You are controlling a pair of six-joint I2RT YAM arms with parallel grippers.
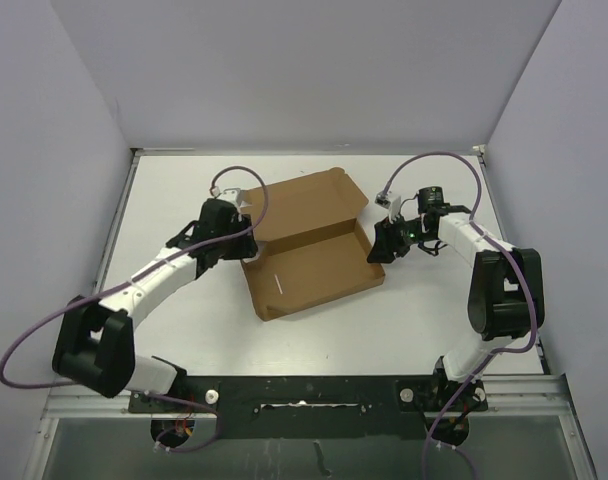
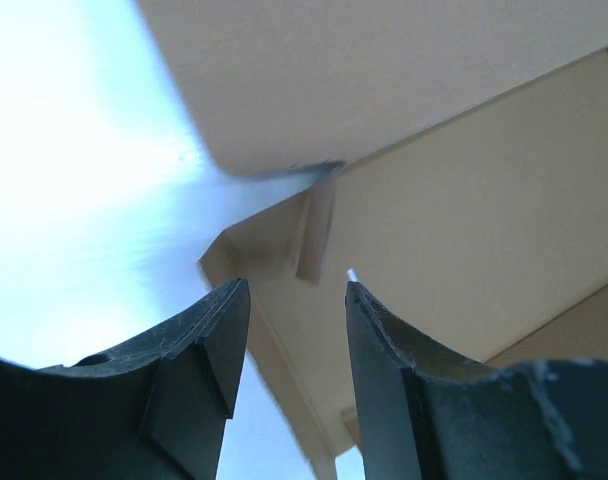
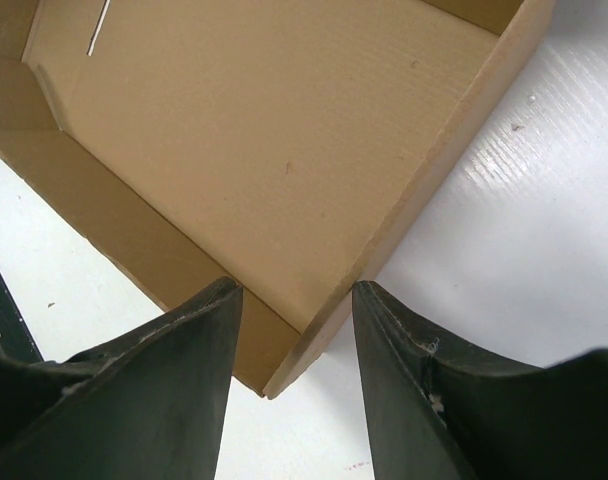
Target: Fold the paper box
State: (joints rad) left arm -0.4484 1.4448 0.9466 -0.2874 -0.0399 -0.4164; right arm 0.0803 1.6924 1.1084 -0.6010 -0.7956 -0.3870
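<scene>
**A:** Where's it at with the paper box (image 1: pixel 309 245)?

**B:** It's sitting around the middle of the desk (image 1: pixel 424 320), a bit nearer the far edge. It's twisted, so none of its sides run square with the desk edges. The half toward the near edge has its walls standing up. The other panel lies toward the far edge with its rim turned up a little. I'd call it partly folded, definitely not closed.

**A:** And the arms?

**B:** One on each side of the box, probably so one can steady it while the other works. The right gripper (image 3: pixel 294 295) is on the side facing the desk's right edge, jaws apart and holding nothing. The side wall (image 3: pixel 424 170) runs straight into the gap between them, close to its corner. Looks lined up to pinch that wall or nudge it upright.

**A:** Left one?

**B:** The left gripper (image 2: pixel 294 300) is on the side facing the left edge, also spread wide and empty. It's aimed at a corner where a thin tab (image 2: pixel 317 235) hangs under an overhanging panel. Can't tell if anything's touching yet.

**A:** Why that corner?

**B:** My guess is the tab has to tuck inside before the wall locks. Corrugated cardboard springs back, so unless the other side is held the whole box could just skate across the desk.
</scene>
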